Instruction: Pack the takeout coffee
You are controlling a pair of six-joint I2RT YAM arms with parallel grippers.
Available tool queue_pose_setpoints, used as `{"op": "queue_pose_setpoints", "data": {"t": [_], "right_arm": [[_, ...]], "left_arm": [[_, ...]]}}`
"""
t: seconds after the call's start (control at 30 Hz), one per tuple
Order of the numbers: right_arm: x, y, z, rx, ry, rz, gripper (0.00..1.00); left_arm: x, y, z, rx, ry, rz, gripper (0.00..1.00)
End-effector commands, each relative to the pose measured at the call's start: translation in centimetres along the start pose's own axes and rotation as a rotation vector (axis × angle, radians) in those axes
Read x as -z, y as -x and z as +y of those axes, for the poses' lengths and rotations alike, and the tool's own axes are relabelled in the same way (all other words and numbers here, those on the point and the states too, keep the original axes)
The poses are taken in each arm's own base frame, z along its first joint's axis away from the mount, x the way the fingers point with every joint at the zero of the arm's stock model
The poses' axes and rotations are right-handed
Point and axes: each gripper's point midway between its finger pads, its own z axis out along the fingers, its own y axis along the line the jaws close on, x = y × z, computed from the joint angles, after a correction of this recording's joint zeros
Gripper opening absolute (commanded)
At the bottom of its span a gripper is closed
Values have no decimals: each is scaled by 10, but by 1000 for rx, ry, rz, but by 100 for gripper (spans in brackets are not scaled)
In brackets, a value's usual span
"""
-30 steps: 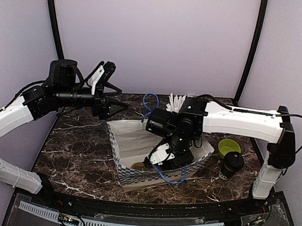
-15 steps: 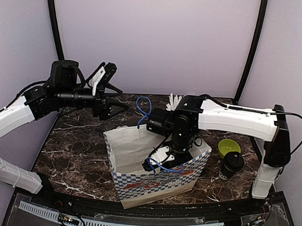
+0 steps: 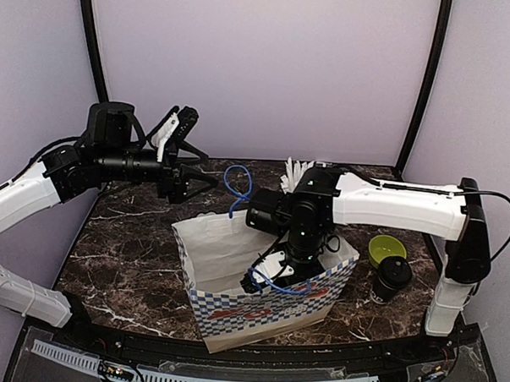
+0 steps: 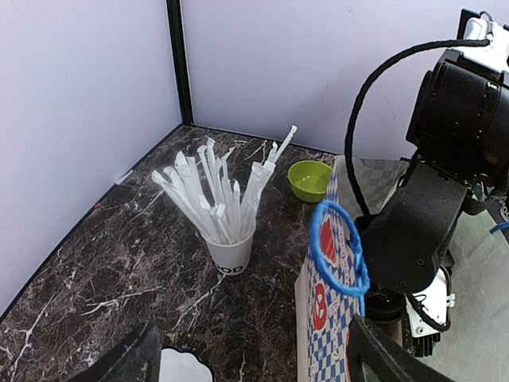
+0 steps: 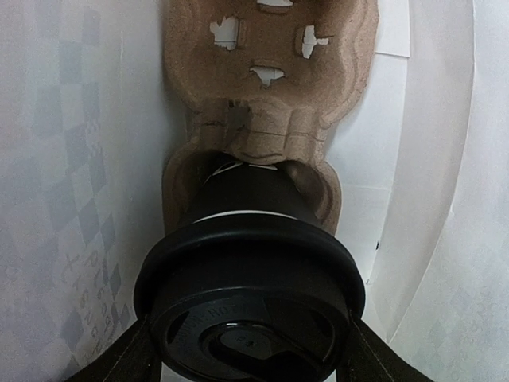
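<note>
The right pincer [image 5: 248,350] reaches down into the open bag [image 3: 233,302], which stands upright at the middle of the bench [image 3: 125,261]. Its fingers [image 5: 131,360] press the lid rim of a cup [image 5: 250,203] from both sides, grasping it. This cup sits in the near pocket of a brown pulp carrier [image 5: 266,87] inside the bag; its long axis runs straight up toward the bag's mouth, black lid on top, base down in the pocket. The carrier's far pockets hold nothing.

The other cup [image 3: 393,277] stands upright on the bench to the right of the bag, lid on, just beside the green bowl [image 3: 387,246].

The left pincer [image 4: 254,334] hangs above the bench's left rear, jaws spread wide and released, with a white cup of straws [image 4: 229,253] ahead of it
</note>
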Motion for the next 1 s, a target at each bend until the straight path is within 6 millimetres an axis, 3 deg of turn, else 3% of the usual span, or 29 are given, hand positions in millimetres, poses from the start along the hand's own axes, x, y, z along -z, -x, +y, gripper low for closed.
{"op": "queue_pose_setpoints", "data": {"t": [0.0,0.23,0.43,0.57,0.7,0.97], "right_arm": [[-10,-8,6,8,4,82,43],[30,10,2,33,-34,-31,76],[56,28,0,20,-62,-135,90],[70,34,-5,20,-90,-175,92],[96,35,-16,34,-177,-213,93],[153,20,-7,57,-308,-339,90]], "left_arm": [[0,1,1,4,-2,-12,83],[5,4,6,1,35,2,89],[14,14,-7,-13,-22,7,92],[19,25,-24,1,-121,5,93],[14,21,-37,36,-221,45,95],[1,19,-37,66,-252,121,93]]}}
